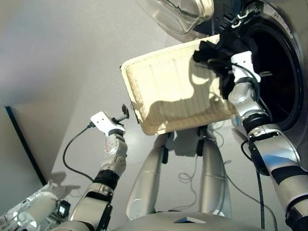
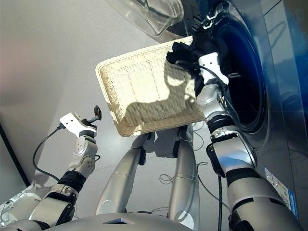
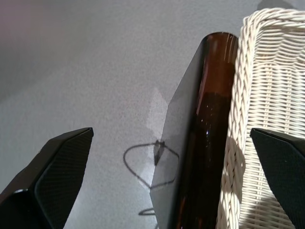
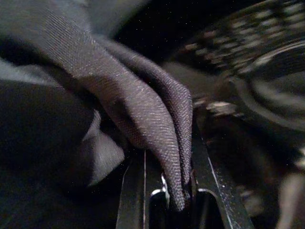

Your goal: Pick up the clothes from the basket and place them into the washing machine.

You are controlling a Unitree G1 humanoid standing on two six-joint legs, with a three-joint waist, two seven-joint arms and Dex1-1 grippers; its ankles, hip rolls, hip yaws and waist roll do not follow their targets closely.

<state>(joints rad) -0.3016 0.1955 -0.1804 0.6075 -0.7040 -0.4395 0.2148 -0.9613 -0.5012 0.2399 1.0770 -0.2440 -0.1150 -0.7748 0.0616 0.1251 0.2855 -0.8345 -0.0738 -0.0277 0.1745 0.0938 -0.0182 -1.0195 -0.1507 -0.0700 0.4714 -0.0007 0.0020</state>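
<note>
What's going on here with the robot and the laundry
The robot is loading laundry. Its right gripper is shut on a black garment, held at the far corner of the basket, right by the washing machine with its door swung open. The basket looks otherwise empty. The left gripper is open beside the basket's left rim, holding nothing.

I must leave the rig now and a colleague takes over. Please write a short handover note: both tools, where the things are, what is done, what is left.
Left tool: open, holding nothing, beside the basket's left rim.
Right tool: shut on a black garment, raised at the far corner of the wicker basket, right at the open porthole of the washing machine.
The rest of the basket looks bare. The red-orange and navy pieces are not in view; the drum is too dark to check.
Left: carry the black garment into the drum and release.
</note>
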